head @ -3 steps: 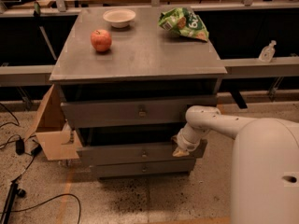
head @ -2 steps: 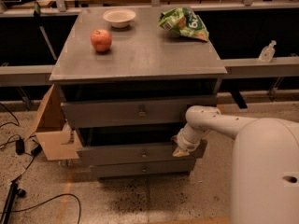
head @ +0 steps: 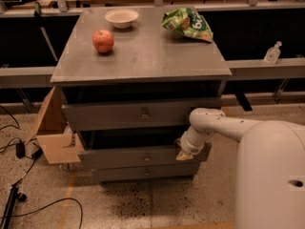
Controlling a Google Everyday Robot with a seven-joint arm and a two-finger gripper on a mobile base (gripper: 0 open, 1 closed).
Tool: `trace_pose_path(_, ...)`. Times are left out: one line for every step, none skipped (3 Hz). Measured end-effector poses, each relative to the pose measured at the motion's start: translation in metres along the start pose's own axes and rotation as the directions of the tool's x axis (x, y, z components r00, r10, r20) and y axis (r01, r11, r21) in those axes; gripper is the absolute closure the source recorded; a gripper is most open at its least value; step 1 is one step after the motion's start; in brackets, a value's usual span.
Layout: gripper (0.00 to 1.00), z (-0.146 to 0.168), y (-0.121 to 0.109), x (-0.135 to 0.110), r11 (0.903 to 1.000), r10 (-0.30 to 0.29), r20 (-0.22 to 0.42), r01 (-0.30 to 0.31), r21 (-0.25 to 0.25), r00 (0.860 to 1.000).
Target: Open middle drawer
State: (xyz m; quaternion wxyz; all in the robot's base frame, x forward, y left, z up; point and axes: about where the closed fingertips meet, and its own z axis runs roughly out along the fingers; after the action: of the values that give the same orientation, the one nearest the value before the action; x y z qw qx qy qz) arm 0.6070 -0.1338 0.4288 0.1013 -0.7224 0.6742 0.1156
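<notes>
The grey cabinet (head: 143,61) has three grey drawer fronts stacked one above another. The middle drawer (head: 124,158) is a long flat panel with a small central knob (head: 147,157). It stands out a little further than the bottom drawer (head: 143,172), with a dark gap above it. My gripper (head: 184,153) is at the right end of the middle drawer's front, at its top edge. My white arm (head: 214,123) reaches to it from the right.
The top drawer (head: 138,113) also stands slightly out. On the cabinet top are a red apple (head: 103,41), a white bowl (head: 121,18) and a green chip bag (head: 187,25). A cardboard box (head: 52,137) and cables (head: 19,151) lie at the left.
</notes>
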Motion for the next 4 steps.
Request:
trace_pose_path(0.12,0.0,0.0,0.0,1.0,0.0,0.0,0.0,0.0,1.0)
trace_pose_path(0.12,0.0,0.0,0.0,1.0,0.0,0.0,0.0,0.0,1.0)
trace_pose_path(0.43,-0.02,0.041,-0.018,0.9996,0.01,0.013,-0.009,-0.027,1.0)
trace_pose_path(0.67,-0.023,0.041,-0.019,0.9996,0.01,0.013,-0.009,-0.027,1.0)
